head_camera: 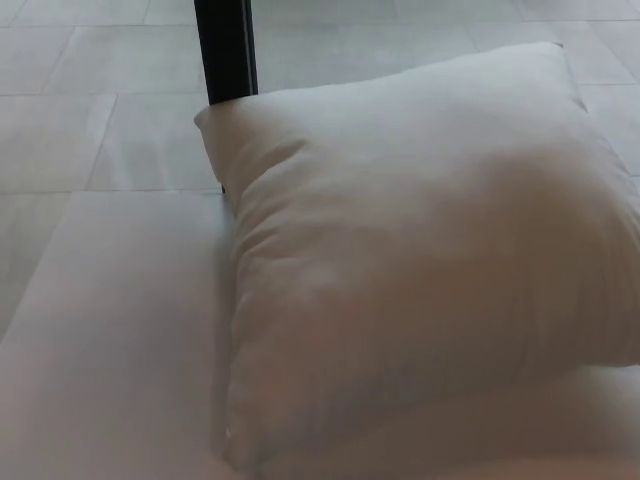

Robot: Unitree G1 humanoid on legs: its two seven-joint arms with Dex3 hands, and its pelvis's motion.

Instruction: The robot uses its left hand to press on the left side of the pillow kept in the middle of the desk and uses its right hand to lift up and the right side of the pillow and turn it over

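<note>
The pillow (420, 270) filled the right and centre of the desk (110, 340), reaching the picture's right edge and blocking approach there. Bare desk surface lay open to its left. A black post (226, 50) stood upright just behind the pillow's far left corner, narrowing that passage.

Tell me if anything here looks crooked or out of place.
The white pillow sits turned at an angle, one corner pointing toward the black post, and its right side runs out of the picture. It is creased along its left side but shows no damage. Neither robot hand is in view.
</note>
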